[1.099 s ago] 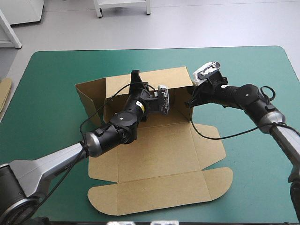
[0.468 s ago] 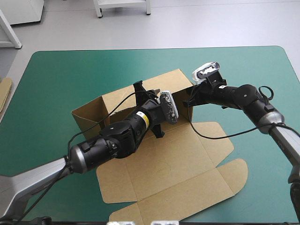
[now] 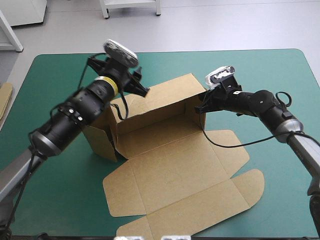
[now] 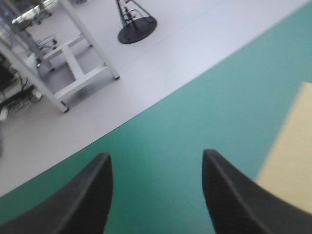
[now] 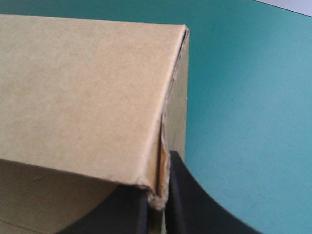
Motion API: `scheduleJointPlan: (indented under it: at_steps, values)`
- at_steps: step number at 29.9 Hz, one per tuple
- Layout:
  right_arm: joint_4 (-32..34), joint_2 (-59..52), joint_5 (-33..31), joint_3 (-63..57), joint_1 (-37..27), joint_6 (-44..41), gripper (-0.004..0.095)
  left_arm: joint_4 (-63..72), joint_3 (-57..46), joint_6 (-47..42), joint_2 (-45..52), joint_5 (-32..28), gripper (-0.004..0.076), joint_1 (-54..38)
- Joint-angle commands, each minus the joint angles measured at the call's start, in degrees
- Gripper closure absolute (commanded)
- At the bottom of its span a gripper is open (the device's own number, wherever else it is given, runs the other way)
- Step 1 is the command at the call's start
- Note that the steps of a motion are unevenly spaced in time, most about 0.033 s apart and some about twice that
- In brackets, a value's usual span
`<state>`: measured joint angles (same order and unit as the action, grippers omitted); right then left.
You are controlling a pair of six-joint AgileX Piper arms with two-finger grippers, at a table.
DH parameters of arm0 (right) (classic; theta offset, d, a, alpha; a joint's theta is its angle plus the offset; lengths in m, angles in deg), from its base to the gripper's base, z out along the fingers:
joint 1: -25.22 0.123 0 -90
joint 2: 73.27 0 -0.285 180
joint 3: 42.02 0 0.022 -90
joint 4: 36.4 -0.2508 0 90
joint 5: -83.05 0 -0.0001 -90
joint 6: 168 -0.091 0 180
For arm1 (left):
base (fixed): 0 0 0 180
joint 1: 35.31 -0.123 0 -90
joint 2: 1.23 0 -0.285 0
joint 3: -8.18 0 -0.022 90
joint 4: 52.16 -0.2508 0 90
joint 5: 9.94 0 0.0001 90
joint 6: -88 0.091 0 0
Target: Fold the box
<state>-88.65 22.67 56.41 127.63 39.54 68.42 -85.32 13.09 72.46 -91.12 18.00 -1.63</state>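
Note:
The brown box (image 3: 170,155) lies in the middle of the teal-green cover, its base and lid flat. Its back wall (image 3: 160,100) and left side wall (image 3: 102,137) stand raised. My right gripper (image 3: 202,106) is at the back wall's right corner. In the right wrist view, the right gripper (image 5: 163,197) is shut on the box (image 5: 83,92), pinching that corner's board. My left gripper (image 3: 142,89) hangs raised above the back wall's left end. The left wrist view shows the left gripper (image 4: 156,155) open with nothing between its fingers. The box's edge (image 4: 292,156) lies beside it.
The lid panel with its rounded tabs (image 3: 200,210) reaches close to the table's near edge. A strip of more brown board (image 3: 4,97) shows at the table's left edge. Bare cover lies along the far side (image 3: 165,65) and on the right (image 3: 285,180).
My left arm has pulled out of the box, risen and swung left and farther back. The box has turned slightly and its left wall now stands. The right gripper kept its hold.

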Motion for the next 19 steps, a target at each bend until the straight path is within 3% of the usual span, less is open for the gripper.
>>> scheduleJointPlan:
  at_steps: [1,7,15,19]
  values:
    - [-1.5,-2.2,-0.3,1.5,0.1,-1.1,0.0925,7.5,5.7,2.9,1.3,-2.4,0.0321,-8.4]
    - [-1.4,-2.2,-0.2,1.5,0.1,-1.2,0.0925,12.7,7.5,4.8,1.0,2.9,0.0321,-23.5]
    - [-1.0,-2.2,0.1,1.5,0.1,-1.2,0.0925,27.0,7.0,10.1,-1.2,14.7,0.0321,-43.6]
    - [-0.4,-2.3,0.7,1.6,0.1,-2.0,0.0925,34.8,4.4,13.8,-1.3,15.5,0.0321,-50.3]
